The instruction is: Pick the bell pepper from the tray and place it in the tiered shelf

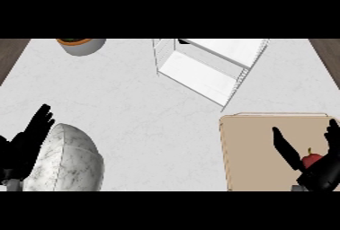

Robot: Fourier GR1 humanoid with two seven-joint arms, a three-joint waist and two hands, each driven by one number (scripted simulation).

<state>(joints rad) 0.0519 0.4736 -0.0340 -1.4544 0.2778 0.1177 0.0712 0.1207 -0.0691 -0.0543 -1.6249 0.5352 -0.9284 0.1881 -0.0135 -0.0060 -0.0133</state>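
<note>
A small red bell pepper [312, 158] with a thin stem lies on the tan tray [256, 148] at the lower right. My right hand [319, 173] is over the tray with its thumb left of the pepper and its fingers right of it, spread wide and open around it. Whether they touch the pepper I cannot tell. The white tiered shelf [209, 67] stands at the back, right of centre, tilted in view. My left hand [26, 139] rests open at the lower left edge, fingers up.
A marbled grey rounded object [69, 159] sits right beside my left hand. A grey bowl [82, 45] with something orange inside stands at the back left. Bare white counter [146, 108] lies between the tray and the shelf.
</note>
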